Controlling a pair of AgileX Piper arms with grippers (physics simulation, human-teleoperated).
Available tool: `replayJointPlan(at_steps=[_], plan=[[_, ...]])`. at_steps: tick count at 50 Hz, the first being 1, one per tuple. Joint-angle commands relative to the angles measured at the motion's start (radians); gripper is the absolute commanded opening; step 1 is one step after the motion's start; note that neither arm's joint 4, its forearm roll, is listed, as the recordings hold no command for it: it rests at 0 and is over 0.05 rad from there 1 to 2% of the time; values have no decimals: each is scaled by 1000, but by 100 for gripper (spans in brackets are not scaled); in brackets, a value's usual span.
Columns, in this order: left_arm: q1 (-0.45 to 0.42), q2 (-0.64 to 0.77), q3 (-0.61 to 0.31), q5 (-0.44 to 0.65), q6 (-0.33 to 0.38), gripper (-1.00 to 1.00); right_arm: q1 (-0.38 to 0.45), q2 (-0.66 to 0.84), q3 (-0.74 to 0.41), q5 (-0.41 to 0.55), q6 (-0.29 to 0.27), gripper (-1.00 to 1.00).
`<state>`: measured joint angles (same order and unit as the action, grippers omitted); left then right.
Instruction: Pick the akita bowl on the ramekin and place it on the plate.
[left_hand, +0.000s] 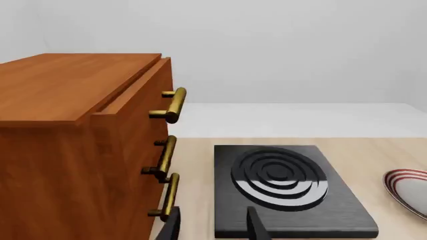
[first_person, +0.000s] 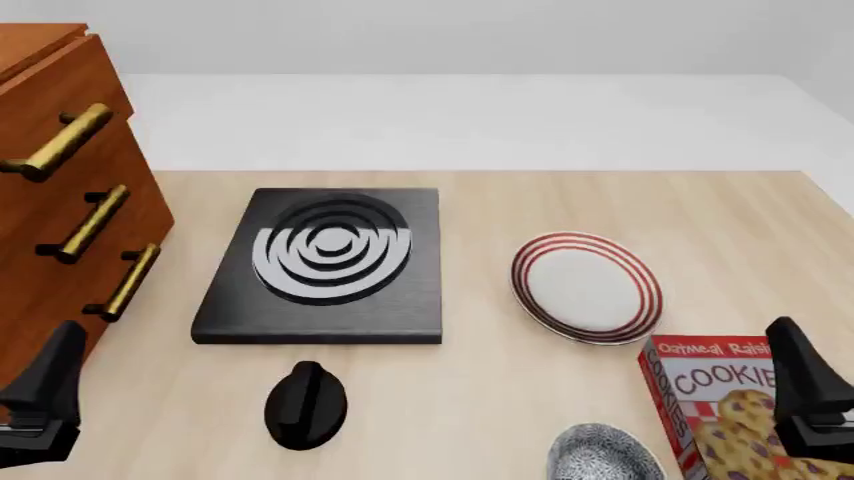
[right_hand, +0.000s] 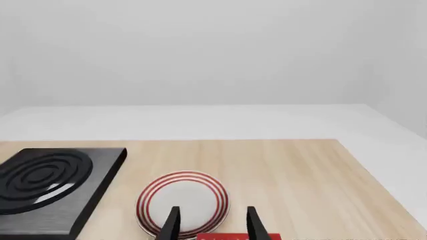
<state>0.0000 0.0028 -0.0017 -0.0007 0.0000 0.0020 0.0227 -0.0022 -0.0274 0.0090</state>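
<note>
Plate (first_person: 587, 287) right of burner (first_person: 327, 265), akita bowl (first_person: 603, 455) nearer.

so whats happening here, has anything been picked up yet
Nothing is held yet. Both arms hang back at the near edge: the left pincer and the right pincer are open and empty. The speckled akita bowl sits at the near edge beside the cookie box; the ramekin is not visible. The red-ringed plate lies bare, right of the black burner.
</note>
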Motion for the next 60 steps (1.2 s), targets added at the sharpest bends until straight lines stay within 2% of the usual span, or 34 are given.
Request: replayJointPlan(at_steps=[1, 5, 7, 10, 12, 20, 23, 26, 35, 36, 37, 39, 41, 44, 45, 50, 54, 55, 57, 60], plan=[[0, 4, -3, -1, 0, 100, 8, -6, -9, 33, -10, 100], [0, 4, -3, -1, 0, 100, 7, -17, -63, 97, -17, 100], [0, 4, -3, -1, 0, 100, -2, -14, -90, 128, -3, 100], [0, 4, -3, -1, 0, 100, -5, -17, -108, 144, -3, 100], [0, 4, -3, -1, 0, 100, -11, -18, -137, 164, -21, 100], [0, 4, -3, -1, 0, 100, -21, -20, -229, 244, -36, 100], [0, 4, -3, -1, 0, 100, 22, 26, -228, 255, -64, 100], [0, 4, -3, -1, 0, 100, 37, 53, -257, 271, -52, 100], [0, 4, -3, -1, 0, 100, 108, 100, -349, 341, -93, 100], [0, 4, -3, -1, 0, 100, 108, 100, -349, 340, -93, 100], [0, 4, -3, -1, 0, 100, 122, 99, -376, 368, -64, 100], [0, 4, -3, -1, 0, 100, 137, 84, -388, 390, -59, 100], [0, 4, -3, -1, 0, 100, 187, 87, -371, 387, -79, 100], [0, 4, -3, -1, 0, 100, 202, 94, -344, 385, -93, 100], [0, 4, -3, -1, 0, 100, 218, 79, -340, 403, -78, 100], [0, 4, -3, -1, 0, 100, 253, 55, -385, 488, -84, 100], [0, 4, -3, -1, 0, 100, 301, 62, -427, 556, -124, 100], [0, 4, -3, -1, 0, 100, 314, 66, -446, 583, -152, 100], [0, 4, -3, -1, 0, 100, 329, 80, -476, 618, -174, 100], [0, 4, -3, -1, 0, 100, 363, 108, -525, 677, -177, 100]])
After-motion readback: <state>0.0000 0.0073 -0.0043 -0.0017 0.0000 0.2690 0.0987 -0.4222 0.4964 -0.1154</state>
